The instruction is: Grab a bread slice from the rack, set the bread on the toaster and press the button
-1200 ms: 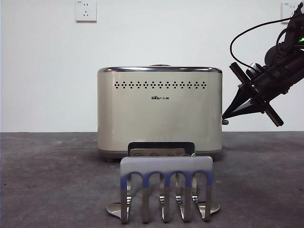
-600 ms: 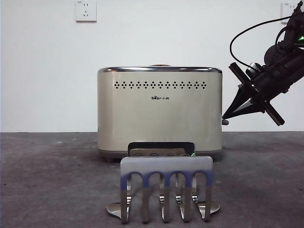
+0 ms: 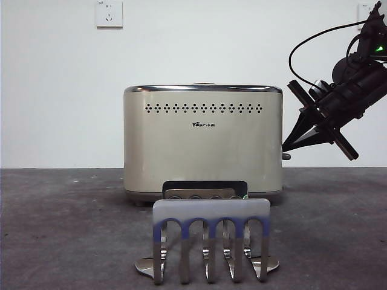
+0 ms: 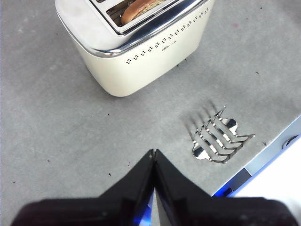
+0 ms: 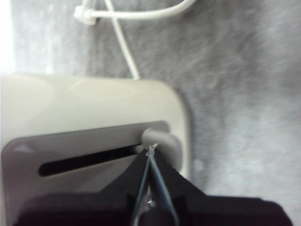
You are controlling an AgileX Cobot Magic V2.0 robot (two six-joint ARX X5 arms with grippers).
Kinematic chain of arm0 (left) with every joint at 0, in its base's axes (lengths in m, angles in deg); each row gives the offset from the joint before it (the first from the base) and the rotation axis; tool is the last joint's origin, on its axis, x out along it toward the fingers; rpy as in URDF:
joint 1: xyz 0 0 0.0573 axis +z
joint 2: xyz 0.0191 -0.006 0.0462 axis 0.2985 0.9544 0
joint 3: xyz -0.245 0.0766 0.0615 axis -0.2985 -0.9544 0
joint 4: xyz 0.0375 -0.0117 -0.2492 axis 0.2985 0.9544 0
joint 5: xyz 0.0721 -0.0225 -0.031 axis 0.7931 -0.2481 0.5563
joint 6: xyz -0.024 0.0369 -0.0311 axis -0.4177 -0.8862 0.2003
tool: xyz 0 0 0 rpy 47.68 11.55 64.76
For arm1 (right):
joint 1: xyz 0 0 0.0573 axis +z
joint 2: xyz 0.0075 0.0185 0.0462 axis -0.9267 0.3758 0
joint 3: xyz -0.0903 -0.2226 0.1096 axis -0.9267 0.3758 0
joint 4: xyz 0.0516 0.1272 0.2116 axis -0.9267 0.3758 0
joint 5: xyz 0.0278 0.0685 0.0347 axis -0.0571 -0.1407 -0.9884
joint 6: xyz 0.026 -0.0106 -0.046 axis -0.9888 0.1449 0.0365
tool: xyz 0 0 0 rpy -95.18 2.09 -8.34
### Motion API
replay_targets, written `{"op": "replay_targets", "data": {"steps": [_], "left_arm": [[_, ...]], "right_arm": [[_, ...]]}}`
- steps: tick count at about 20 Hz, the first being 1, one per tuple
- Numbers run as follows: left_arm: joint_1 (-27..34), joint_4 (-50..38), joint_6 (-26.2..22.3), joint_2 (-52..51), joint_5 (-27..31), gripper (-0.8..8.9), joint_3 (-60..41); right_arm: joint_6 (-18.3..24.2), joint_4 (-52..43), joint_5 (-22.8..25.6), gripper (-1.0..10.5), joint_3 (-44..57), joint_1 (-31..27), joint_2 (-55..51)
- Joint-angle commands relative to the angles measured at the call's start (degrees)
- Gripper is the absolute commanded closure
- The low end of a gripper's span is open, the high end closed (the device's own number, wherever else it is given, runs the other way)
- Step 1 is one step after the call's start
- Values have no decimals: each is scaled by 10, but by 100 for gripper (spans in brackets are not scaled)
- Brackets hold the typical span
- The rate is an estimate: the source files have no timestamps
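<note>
Right gripper [image 5: 150, 149] tip (jaws closed) touching button [image 5: 162, 139].

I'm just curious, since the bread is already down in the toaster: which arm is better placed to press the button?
Right. The right gripper, jaws shut, has its tip at the button on the toaster. The left gripper hangs high above the table, away from it.
</note>
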Motion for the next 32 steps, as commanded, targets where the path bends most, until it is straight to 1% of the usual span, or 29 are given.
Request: {"op": "replay_targets", "data": {"steps": [1, 4, 7, 10, 17, 20, 24, 28, 30, 32], "left_arm": [[0, -1, 4, -1, -1, 822, -5], [0, -1, 4, -1, -1, 822, -5], [0, -1, 4, -1, -1, 822, -5], [0, -1, 3, -1, -1, 822, -5], [0, -1, 3, -1, 0, 822, -5], [0, -1, 4, -1, 0, 822, -5], [0, -1, 4, -1, 0, 822, -5], [0, -1, 4, -1, 0, 822, -5], [0, -1, 4, -1, 0, 822, -5], [0, -1, 4, -1, 0, 822, -5]], "right_arm": [[7, 26, 31, 954, 18, 7, 38], [7, 30, 31, 954, -1, 7, 38], [9, 48, 55, 954, -31, 5, 38], [14, 68, 52, 954, -61, 4, 38], [63, 154, 52, 954, -137, 5, 37], [74, 175, 50, 954, -162, 5, 31], [77, 178, 51, 954, -166, 5, -11], [78, 189, 60, 954, -166, 5, -77], [82, 201, 81, 954, -166, 5, -116], [87, 223, 119, 954, -166, 5, -159]]}}
